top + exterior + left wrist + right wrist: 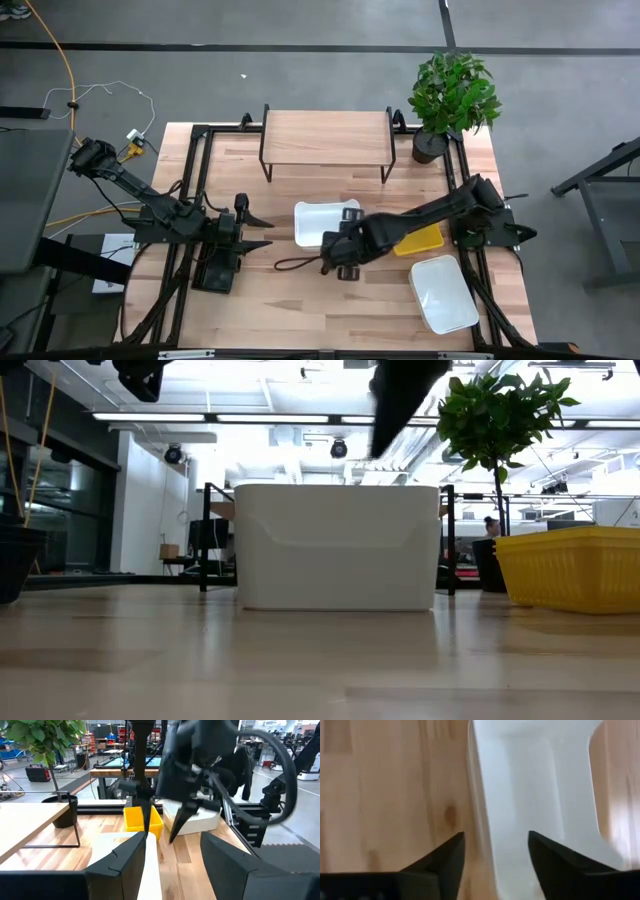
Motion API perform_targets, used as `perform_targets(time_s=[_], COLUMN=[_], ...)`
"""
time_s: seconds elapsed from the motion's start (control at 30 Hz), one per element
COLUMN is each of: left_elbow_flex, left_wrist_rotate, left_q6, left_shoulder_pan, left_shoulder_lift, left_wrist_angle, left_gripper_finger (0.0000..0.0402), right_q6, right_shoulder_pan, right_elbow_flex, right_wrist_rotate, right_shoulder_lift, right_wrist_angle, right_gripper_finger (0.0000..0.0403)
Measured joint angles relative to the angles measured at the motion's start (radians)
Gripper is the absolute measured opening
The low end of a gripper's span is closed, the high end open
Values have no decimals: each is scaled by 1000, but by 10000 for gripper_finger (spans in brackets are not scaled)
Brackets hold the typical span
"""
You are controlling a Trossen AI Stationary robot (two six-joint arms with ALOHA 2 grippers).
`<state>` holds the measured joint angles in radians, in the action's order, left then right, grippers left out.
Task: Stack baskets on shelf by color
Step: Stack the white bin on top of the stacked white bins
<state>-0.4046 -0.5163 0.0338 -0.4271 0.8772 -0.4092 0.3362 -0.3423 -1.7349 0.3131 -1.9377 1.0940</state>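
Right hand (495, 852): released, fingers spread above the white basket (535, 785) rim.
Left hand (172, 857): released, waiting.
High view: yellow basket (420, 240) behind right arm.

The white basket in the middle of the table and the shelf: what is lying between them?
Nothing. In the high view, only bare table wood separates the middle white basket from the shelf.
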Motion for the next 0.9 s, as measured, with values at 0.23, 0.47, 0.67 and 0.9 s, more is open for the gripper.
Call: perform_targets(time_s=[0.23,0.47,0.67,0.9], left_elbow_flex=[0,0,0,0], left_wrist_rotate=[0,0,0,1], left_q6=[0,0,17,42], left_shoulder_pan=[0,0,0,0], left_shoulder_lift=[0,0,0,0], left_wrist_angle=[2,3,5,42], left_gripper_finger=[176,176,176,176], right_q6=[300,665,933,1045], right_shoulder_pan=[-98,-272,-398,-445], right_elbow_flex=[-63,-10,131,340], right_wrist_rotate=[-171,-340,-425,-524], right_shoulder_lift=[0,0,0,3], right_wrist_angle=[295,453,434,249], right_gripper_finger=[257,261,257,248])
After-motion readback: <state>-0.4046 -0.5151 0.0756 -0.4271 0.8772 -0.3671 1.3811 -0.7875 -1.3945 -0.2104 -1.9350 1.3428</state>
